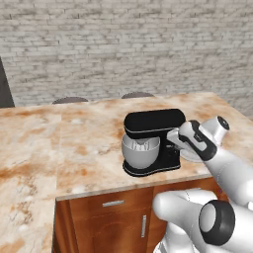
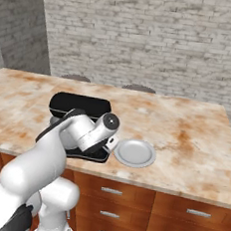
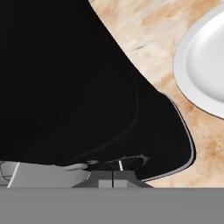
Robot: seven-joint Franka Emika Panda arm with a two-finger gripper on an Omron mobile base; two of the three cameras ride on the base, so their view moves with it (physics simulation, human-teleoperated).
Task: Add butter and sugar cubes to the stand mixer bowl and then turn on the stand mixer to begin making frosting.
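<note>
- The stand mixer [image 1: 150, 141] stands on the counter [image 1: 74, 143] near its front edge, with the grey bowl [image 1: 140, 154] seated under its head.
- Judging by the left base view, the mixer's long axis runs along that edge, bowl end pointing left.
- The gripper [image 3: 113, 177] sits at the mixer's right, rear end, fingers pressed together and holding nothing.
- In the hand view the fingertips are right against the black body near the base, so any switch should lie directly ahead.
- A white plate [image 2: 134, 153] lies just right of the mixer.
- Butter and sugar cubes: I cannot tell where they are.
</note>
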